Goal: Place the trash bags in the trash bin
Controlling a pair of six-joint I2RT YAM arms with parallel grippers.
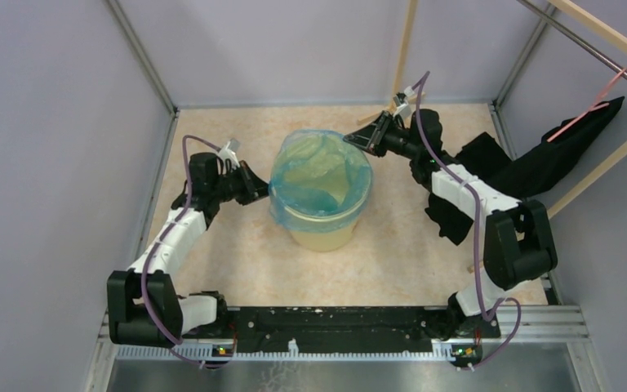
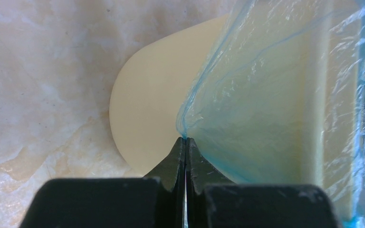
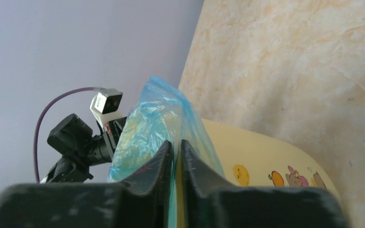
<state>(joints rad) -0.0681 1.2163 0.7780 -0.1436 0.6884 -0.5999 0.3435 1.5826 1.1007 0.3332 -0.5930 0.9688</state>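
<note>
The pale-yellow trash bin (image 1: 326, 230) stands upright mid-table. The light-blue trash bag (image 1: 318, 170) sits in its mouth, with its film draped over the rim and partway down the outside. My left gripper (image 1: 263, 194) is at the bin's left side, shut on the bag's edge. In the left wrist view its tips (image 2: 186, 138) pinch the film (image 2: 275, 95) against the bin wall (image 2: 147, 114). My right gripper (image 1: 351, 140) is at the back right rim. In the right wrist view its jaws (image 3: 176, 143) are closed on the bag (image 3: 147, 124) at the bin's rim (image 3: 256, 161).
A black cloth (image 1: 539, 163) lies and hangs at the right, under the right arm and over a wooden rail (image 1: 612, 155). A pink strap (image 1: 588, 110) hangs there too. Grey walls close in the left, back and right sides. A wooden post (image 1: 406, 49) stands at the back.
</note>
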